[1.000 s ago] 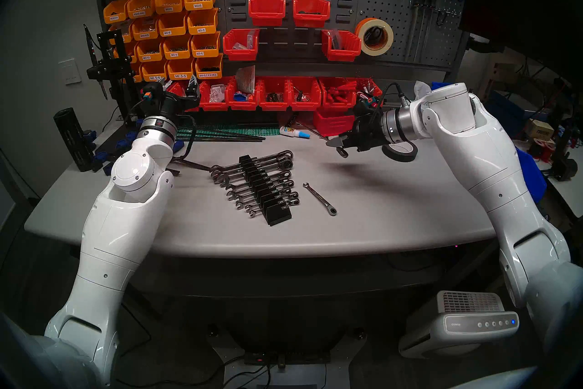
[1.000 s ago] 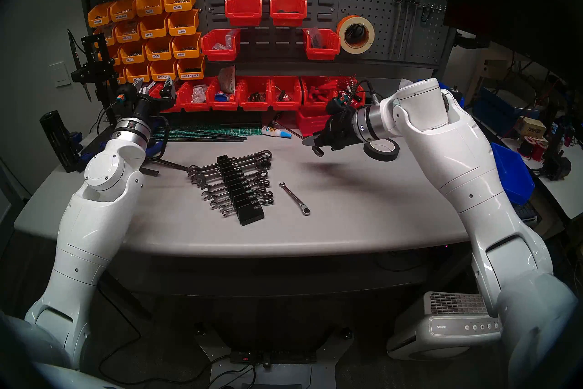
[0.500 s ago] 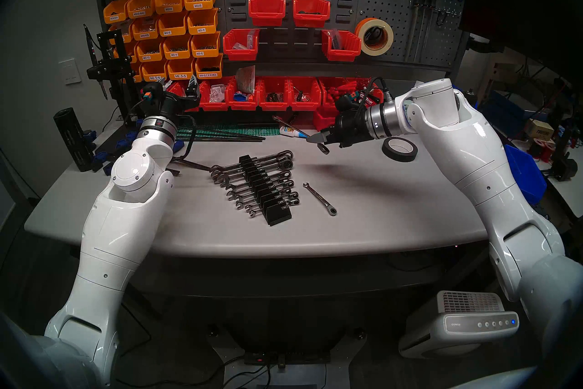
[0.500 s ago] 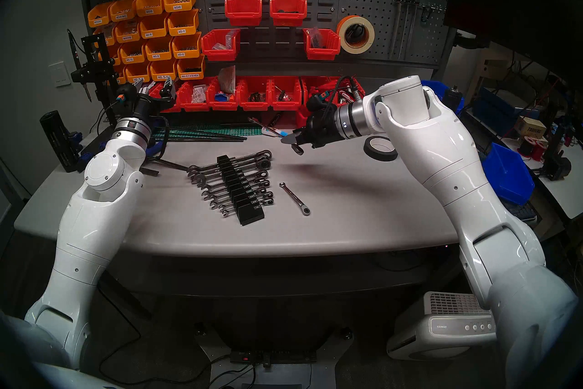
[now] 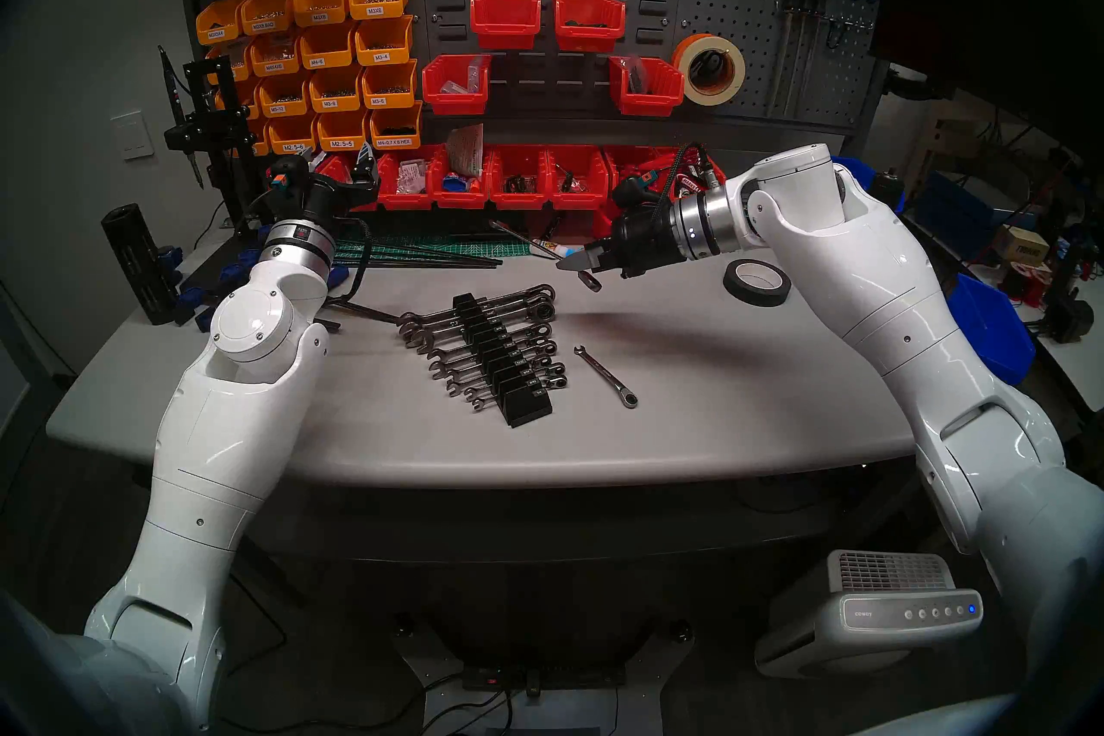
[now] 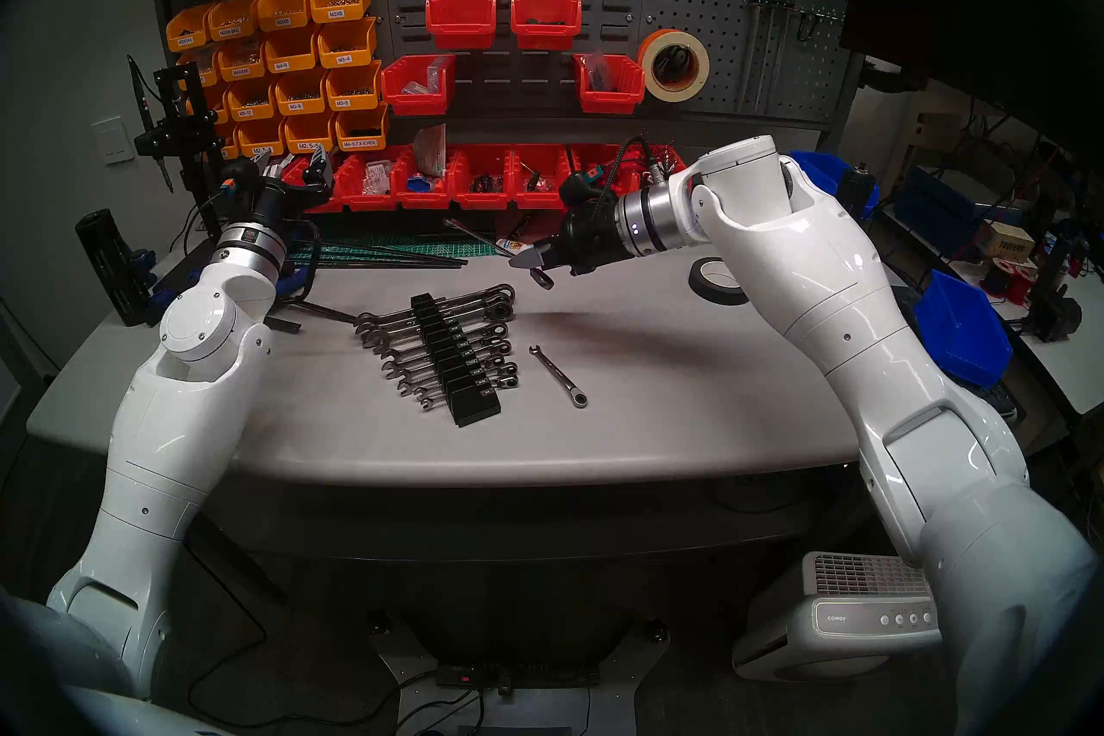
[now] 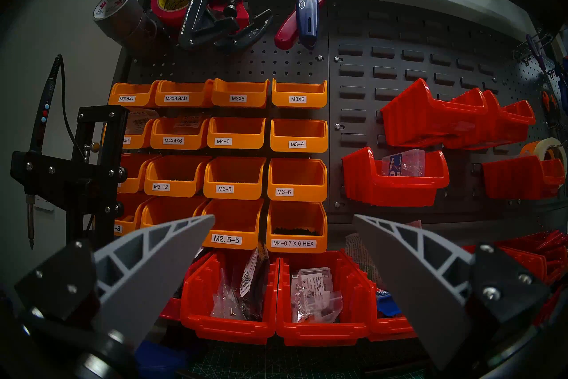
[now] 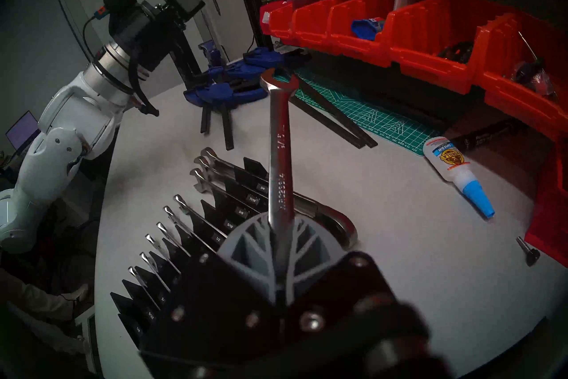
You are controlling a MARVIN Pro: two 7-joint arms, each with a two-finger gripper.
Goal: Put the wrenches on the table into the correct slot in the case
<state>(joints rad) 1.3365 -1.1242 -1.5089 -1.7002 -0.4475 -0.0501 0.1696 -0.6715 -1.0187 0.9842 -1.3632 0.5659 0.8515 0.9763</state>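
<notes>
My right gripper (image 5: 570,261) is shut on a chrome wrench (image 8: 279,153) and holds it in the air just beyond the far end of the black case (image 5: 502,358). The wrench's open jaw points away toward the red bins, and its ring end hangs below the fingers. The case lies mid-table with several wrenches in its slots. A smaller wrench (image 5: 606,376) lies loose on the grey table (image 5: 717,388), right of the case. My left gripper (image 7: 282,217) is open and empty, raised at the back left and facing the bin wall.
A black tape roll (image 5: 757,282) lies at the right, under my right forearm. A glue bottle (image 8: 455,166), thin black rods (image 5: 430,257) and a green cutting mat (image 8: 368,113) lie behind the case. Red bins (image 5: 520,179) line the back, and blue clamps (image 8: 221,89) sit at the back left.
My right arm has carried the held wrench leftward, from left of the tape roll to just beyond the case's far end. The left arm and the loose wrench have not moved.
</notes>
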